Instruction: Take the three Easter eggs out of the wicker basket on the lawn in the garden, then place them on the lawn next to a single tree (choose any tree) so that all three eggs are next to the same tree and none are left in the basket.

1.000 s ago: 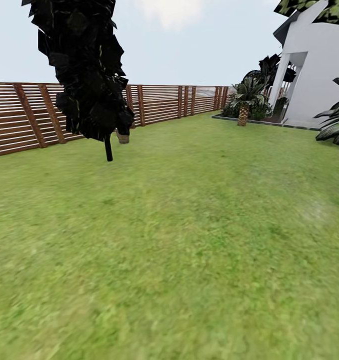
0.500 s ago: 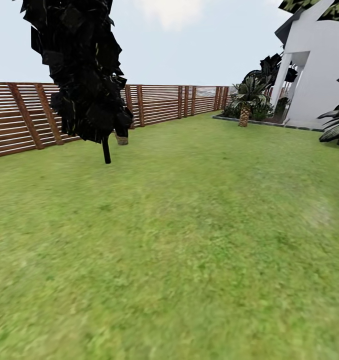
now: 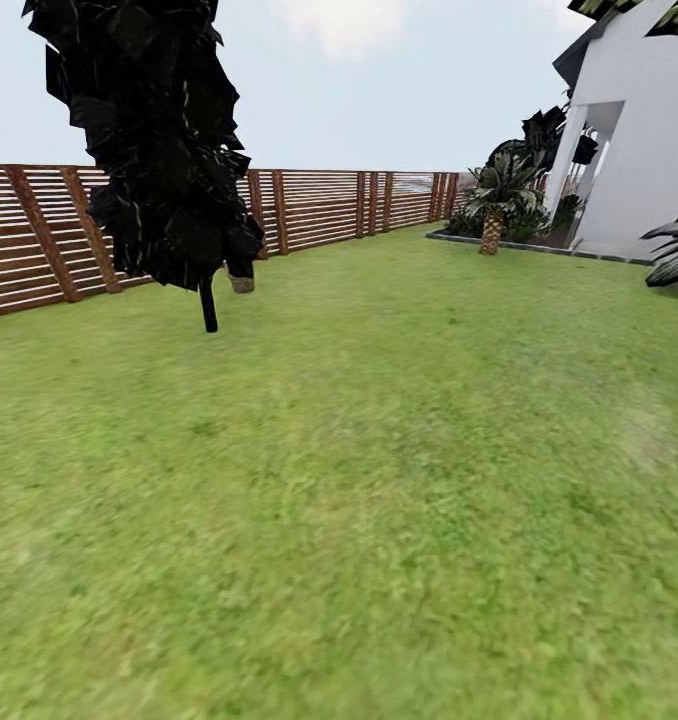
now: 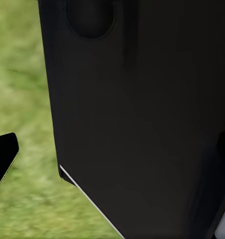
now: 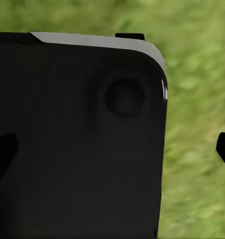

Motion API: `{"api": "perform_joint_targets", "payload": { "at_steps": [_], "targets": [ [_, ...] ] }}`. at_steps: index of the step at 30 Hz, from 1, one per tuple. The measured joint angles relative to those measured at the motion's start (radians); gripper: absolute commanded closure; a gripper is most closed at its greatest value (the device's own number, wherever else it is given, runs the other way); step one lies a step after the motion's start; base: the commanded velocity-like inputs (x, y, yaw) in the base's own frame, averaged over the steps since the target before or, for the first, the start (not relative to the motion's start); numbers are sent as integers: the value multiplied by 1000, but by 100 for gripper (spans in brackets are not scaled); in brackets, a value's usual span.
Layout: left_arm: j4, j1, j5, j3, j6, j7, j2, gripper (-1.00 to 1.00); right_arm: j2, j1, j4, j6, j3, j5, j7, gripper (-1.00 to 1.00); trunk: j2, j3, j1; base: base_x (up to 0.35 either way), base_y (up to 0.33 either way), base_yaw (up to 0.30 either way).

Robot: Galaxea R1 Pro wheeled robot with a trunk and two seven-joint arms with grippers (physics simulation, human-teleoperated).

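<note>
still searching, by the look of it: open lawn [image 3: 379,500] close ahead, dark leafy thin-stemmed tree [image 3: 164,150] further off, slatted fence [image 3: 329,205] and white house [image 3: 644,150] beyond. basket and eggs nowhere visible. tool state impossible to tell. next: locate basket.

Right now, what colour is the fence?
Reddish-brown wooden slats; the fence shows best in the head view.
</note>
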Motion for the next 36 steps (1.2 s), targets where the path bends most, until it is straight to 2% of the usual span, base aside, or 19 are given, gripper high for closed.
{"api": "perform_joint_targets", "payload": {
  "at_steps": [28,36],
  "targets": [
    [-1,1,4,4,0,0,2,-100,9,0,-4,0,-2,-6,0,-100,0,0,0,338,0,0],
    [-1,1,3,4,0,0,1,-100,4,0,-3,0,-1,-1,0,-100,0,0,0,338,0,0]
  ]
}}
